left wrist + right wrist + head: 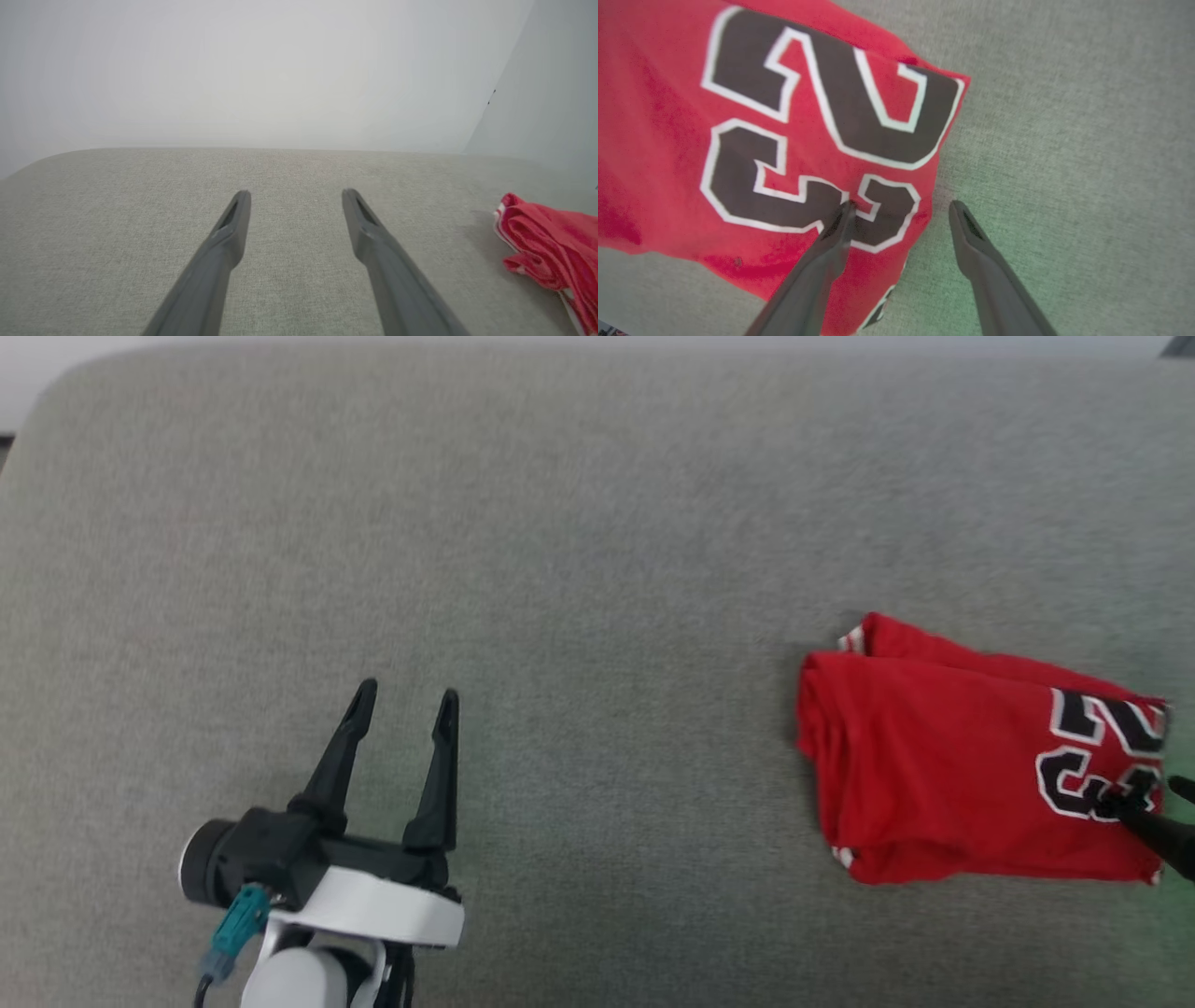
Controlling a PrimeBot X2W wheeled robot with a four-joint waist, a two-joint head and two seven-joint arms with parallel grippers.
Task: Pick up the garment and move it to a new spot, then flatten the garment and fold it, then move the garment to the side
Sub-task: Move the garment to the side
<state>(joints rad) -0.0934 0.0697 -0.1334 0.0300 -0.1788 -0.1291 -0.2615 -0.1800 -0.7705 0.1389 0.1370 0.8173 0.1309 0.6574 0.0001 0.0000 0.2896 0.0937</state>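
Garment (pixel 943 765), folded red with black-and-white numerals up, lies at the right of the grey fabric surface (pixel 597 523). Right gripper (pixel 901 207) straddles its numeral edge, jaws wide, gripping nothing. Left gripper (pixel 408 693) sits well apart, jaws wide and empty.

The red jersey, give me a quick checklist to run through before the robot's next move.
1. Garment folded: ok. It lies as a compact bundle with the numerals on top.
2. Garment off to the side: ok. It sits far right on the grey surface.
3. Right gripper open: ok. One finger is over the numerals and the other is over bare surface past the garment's edge.
4. Right gripper free of the fabric: cannot tell. The finger over the numerals may be touching the cloth.
5. Left gripper clear: ok. It is open over bare surface, well apart from the garment.
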